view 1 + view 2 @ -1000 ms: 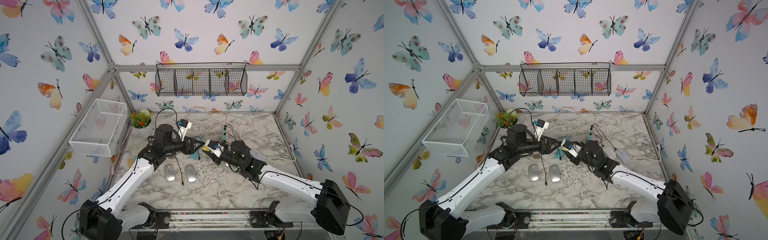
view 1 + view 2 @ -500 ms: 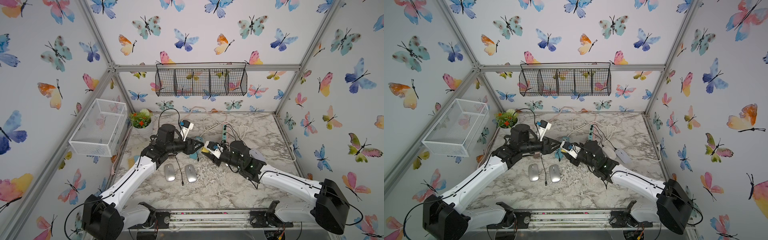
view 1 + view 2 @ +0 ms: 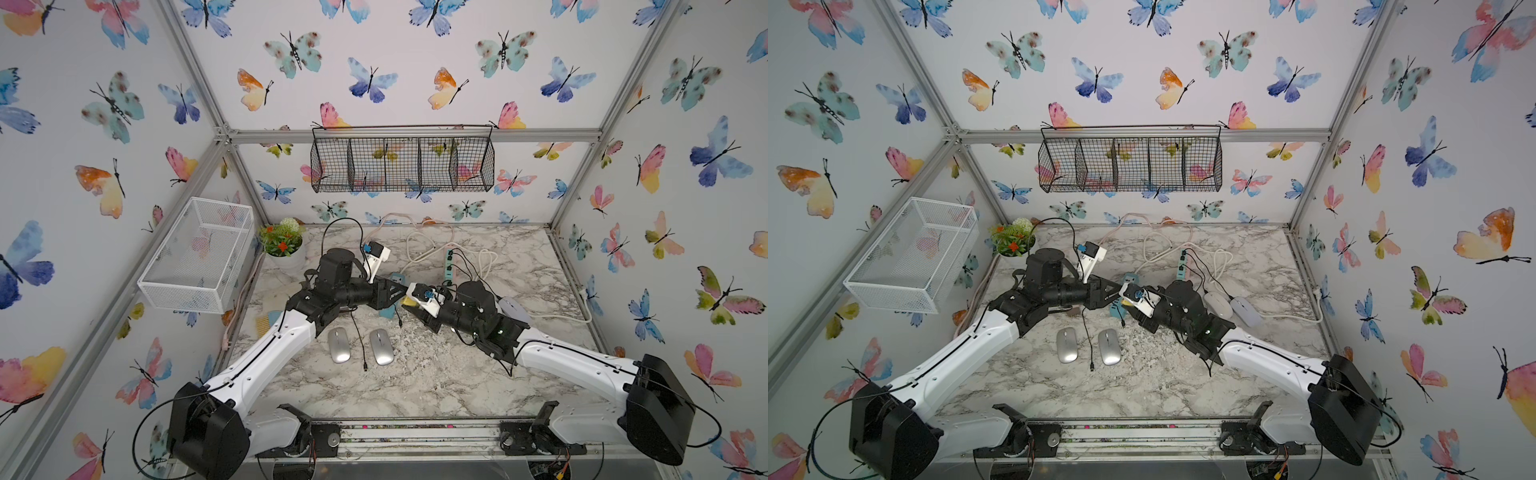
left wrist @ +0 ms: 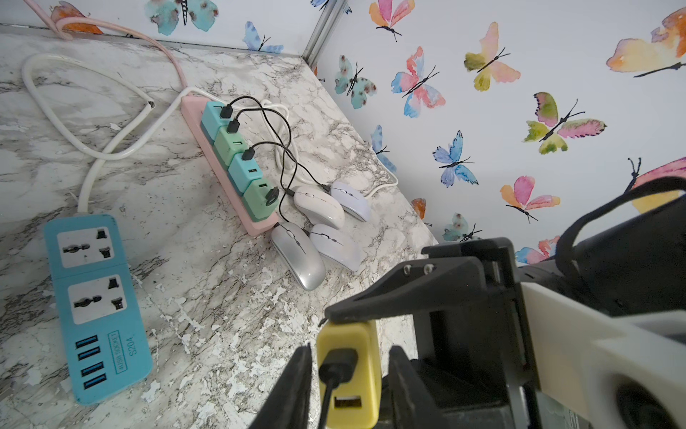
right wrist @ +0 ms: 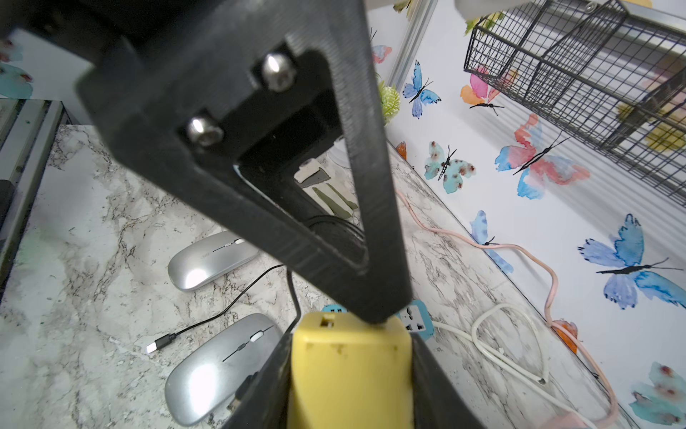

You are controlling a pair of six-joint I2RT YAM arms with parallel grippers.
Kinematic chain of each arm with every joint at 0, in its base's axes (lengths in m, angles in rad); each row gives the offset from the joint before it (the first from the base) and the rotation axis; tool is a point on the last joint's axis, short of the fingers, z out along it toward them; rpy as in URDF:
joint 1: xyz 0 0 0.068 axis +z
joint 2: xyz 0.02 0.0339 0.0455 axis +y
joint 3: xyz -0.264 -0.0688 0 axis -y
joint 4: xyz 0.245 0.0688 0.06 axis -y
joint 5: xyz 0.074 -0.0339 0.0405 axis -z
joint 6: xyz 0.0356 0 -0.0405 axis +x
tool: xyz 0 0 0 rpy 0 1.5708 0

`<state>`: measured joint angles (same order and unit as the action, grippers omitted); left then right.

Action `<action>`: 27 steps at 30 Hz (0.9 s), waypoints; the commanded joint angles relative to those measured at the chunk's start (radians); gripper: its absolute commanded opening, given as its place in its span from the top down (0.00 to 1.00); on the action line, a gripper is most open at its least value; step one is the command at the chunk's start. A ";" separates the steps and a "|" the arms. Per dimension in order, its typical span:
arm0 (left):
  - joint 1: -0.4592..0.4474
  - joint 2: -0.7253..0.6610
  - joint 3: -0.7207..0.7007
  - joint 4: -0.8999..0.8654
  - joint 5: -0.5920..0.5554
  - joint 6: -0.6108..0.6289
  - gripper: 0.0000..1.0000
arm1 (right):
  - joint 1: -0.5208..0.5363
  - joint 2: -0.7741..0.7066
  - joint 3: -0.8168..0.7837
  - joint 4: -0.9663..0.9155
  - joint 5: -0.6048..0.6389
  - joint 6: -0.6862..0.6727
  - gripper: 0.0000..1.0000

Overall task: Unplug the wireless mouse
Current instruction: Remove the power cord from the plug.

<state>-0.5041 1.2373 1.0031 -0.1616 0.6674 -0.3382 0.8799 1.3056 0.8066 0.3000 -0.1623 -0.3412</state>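
Bottom centre, the left claw (image 4: 352, 349) has narrowed onto the yellow plastic charger block (image 4: 349, 405) that the right claw (image 5: 350, 341) clamps. Its black cable plug (image 4: 337, 366) is still seated.

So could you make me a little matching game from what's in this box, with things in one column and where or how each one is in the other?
Things:
1. yellow charger block
2. blue power strip
3. pink power strip
4. black wire basket

States:
A. hangs up at the back
B. lies flat with its sockets empty
C. clamped in the right gripper
D. has four chargers plugged into it

Pairs: 1-C, 2-B, 3-D, 4-A
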 commanded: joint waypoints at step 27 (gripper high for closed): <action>-0.004 0.025 0.016 -0.005 0.002 0.010 0.87 | 0.004 0.008 0.046 -0.004 -0.019 0.004 0.86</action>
<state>-0.5045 1.2667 1.0031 -0.1608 0.6712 -0.3435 0.8799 1.3094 0.8146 0.2832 -0.1627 -0.3408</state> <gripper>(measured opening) 0.146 0.440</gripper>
